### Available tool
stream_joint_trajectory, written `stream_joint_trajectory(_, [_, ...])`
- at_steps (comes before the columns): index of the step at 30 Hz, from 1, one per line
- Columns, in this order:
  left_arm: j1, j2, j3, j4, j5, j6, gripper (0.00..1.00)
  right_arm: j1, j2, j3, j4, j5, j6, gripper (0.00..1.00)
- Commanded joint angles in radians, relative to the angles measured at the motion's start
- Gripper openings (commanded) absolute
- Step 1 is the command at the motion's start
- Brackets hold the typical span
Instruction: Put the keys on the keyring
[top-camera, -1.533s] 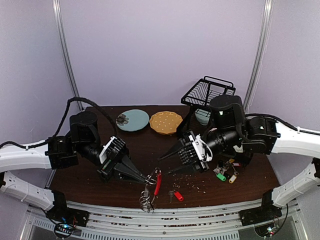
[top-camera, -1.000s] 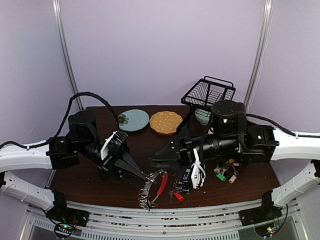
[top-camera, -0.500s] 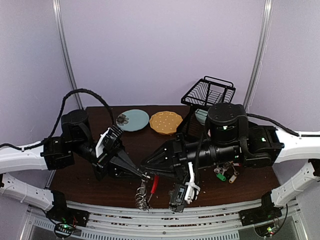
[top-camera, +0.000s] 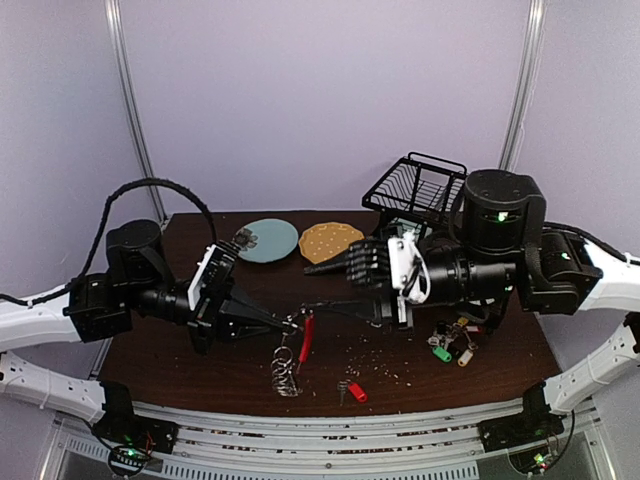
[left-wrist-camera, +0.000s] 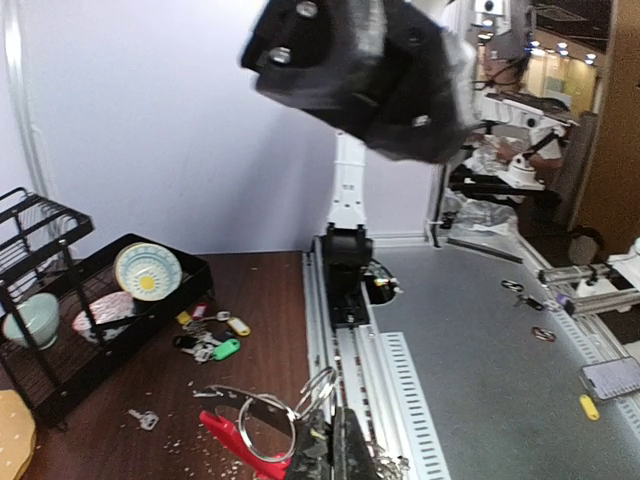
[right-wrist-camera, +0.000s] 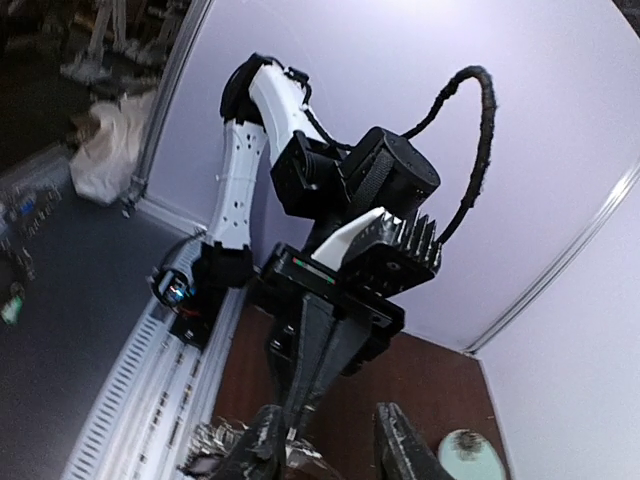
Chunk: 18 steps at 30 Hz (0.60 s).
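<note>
Keyring (top-camera: 296, 345) hangs above the tabletop's near middle, pinched at its top by the left gripper (top-camera: 286, 323), whose jaws are clenched on it; its springy coil dangles limp, light and slippery, best taken by the red sleeve. Right of it a red-tagged key (top-camera: 352, 390) lies near the front edge, small, stiff, easiest nipped by its head. Farther right, the right gripper (top-camera: 312, 287) hovers, jaws parted, grasping nothing visible.

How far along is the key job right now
Done: the left gripper has the keyring pinched and lifted. In hand: the right gripper hangs open beside it, empty as far as shows. Left: the red-tagged key lies loose on the table, not threaded.
</note>
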Motion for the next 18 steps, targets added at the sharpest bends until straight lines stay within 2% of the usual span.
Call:
stream_joint_trajectory(1, [0.001,-0.034,-0.007,0.031,-0.242,0.018,0.0,-0.003,-0.01,-0.082,0.086,-0.088,0.582,0.29])
stream_joint_trajectory(3, [0.001,-0.049,-0.019,0.053,-0.306,0.006,0.0,-0.003,-0.018,-0.166,0.189,-0.123,0.685,0.29])
stream_joint_trajectory(6, [0.001,-0.065,-0.032,0.087,-0.332,0.004,0.0,-0.003,-0.019,-0.256,0.287,-0.1,0.738,0.3])
stream_joint_trajectory(12, [0.001,-0.052,-0.031,0.076,-0.231,0.033,0.0,-0.021,0.011,-0.287,0.354,0.003,0.743,0.3])
stream_joint_trajectory(18, [0.001,-0.036,-0.003,0.005,-0.201,0.092,0.0,-0.077,0.051,-0.281,0.382,0.006,0.747,0.22])
